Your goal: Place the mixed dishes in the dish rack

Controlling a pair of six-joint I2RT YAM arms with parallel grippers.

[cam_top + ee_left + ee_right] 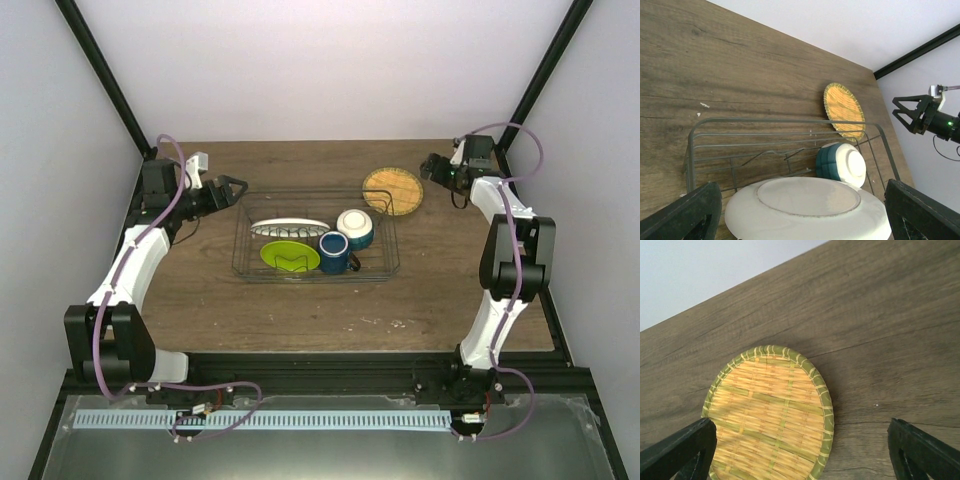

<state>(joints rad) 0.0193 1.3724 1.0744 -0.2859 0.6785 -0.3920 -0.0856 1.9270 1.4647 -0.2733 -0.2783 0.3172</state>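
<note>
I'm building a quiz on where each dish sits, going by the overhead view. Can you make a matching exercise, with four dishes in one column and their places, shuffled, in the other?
Things:
1. woven plate
2. cream bowl
3. lime-green plate
4. white plate

Places:
A. in the rack, near left part
B. on the table, outside the rack, by its far right corner
C. in the rack, far right part
D. in the rack, far left part

Pairs: 1-B, 2-C, 3-A, 4-D

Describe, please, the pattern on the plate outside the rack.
Woven yellow-orange plate, green rim; best in right wrist view.
</note>
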